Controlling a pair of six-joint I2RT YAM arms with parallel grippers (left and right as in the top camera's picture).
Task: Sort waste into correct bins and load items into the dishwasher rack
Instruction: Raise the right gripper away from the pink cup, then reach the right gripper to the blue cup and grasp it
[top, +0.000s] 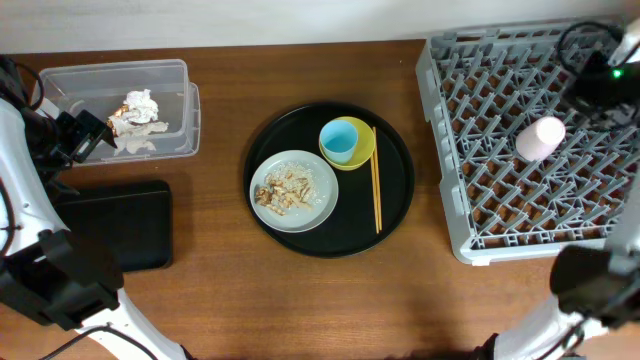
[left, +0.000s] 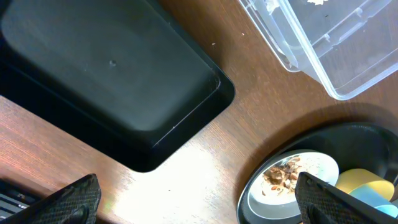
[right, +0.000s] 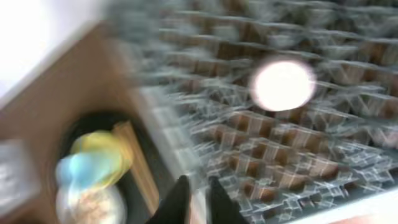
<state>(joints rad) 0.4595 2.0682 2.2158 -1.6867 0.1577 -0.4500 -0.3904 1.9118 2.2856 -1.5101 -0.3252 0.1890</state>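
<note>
Overhead view, directions taken from the round black tray (top: 395, 215) at mid-counter (top: 220, 300).

- Found the pink cup (top: 540, 138) in the dishwasher rack (top: 500, 225) at 3 o'clock, resting among the pegs near the rack's middle. Shows only as a washed-out bright blob in the right wrist view.
- Logged the right gripper (right: 198, 198) above the rack's far right part. Noted its fingers (right: 180, 199) as narrow, with a slim gap and nothing between them. Heavy motion blur in that view.
- Logged the left gripper (left: 199, 202) with fingers (left: 78, 199) spread wide, holding nothing, above bare counter between the shallow black tray (left: 112, 68) and the clear tub (left: 348, 68).
- Placed the clear tub at 10 o'clock, holding the white napkin (top: 141, 103) and the crinkled wrapper (top: 140, 135).
- Placed the shallow black tray at 8 o'clock, just below the tub.
- On the round tray: saw the grey plate (top: 320, 207) at 8 o'clock carrying the food scraps (top: 285, 188). Saw the yellow bowl (top: 364, 155) at 12 o'clock with the light-blue cup (top: 340, 140) inside, bowl touching the plate's rim. Saw the chopsticks (top: 376, 185) lying straight toward 3 o'clock, beside the bowl.
</note>
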